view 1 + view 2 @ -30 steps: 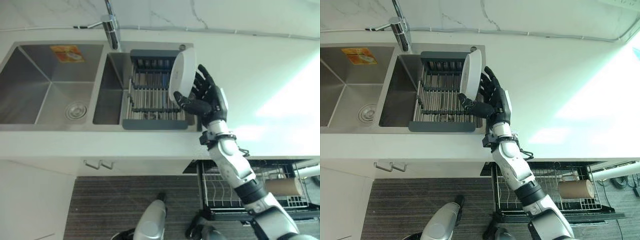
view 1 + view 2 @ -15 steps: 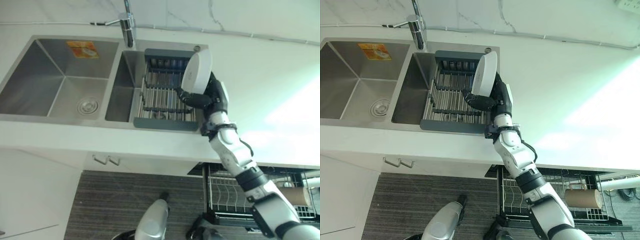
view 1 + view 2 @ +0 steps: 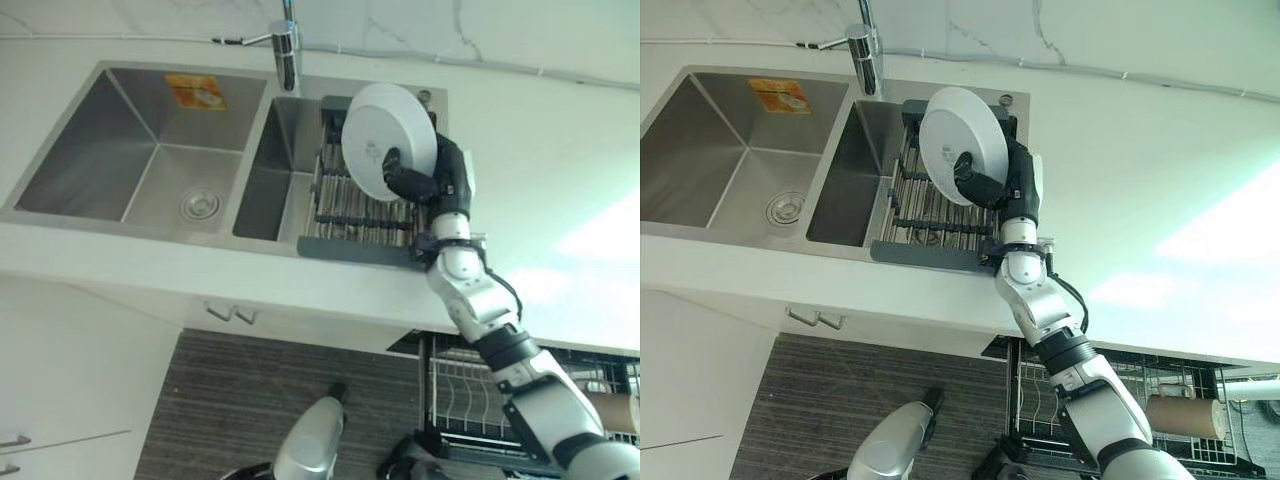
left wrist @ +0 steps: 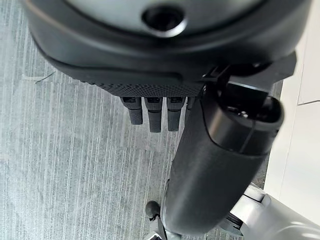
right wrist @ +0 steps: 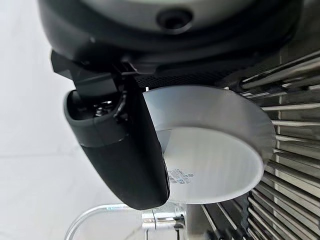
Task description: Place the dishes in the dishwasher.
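Gripping round white plate [image 3: 388,140], underside showing, right hand [image 3: 425,185] clamps it over rack [image 3: 350,215]; wrist view shows thumb across base; left hand [image 4: 155,112] seemingly relaxed.

The right hand [image 3: 425,183] is raised on an extended arm, thumb and fingers clamped; the left hand [image 4: 165,107] hangs low.

Double sink [image 3: 150,150], faucet [image 3: 286,52], countertop [image 3: 560,170]

The round white plate [image 3: 388,139] stands nearly on edge in my right hand [image 3: 425,183], above the drying rack [image 3: 352,215].
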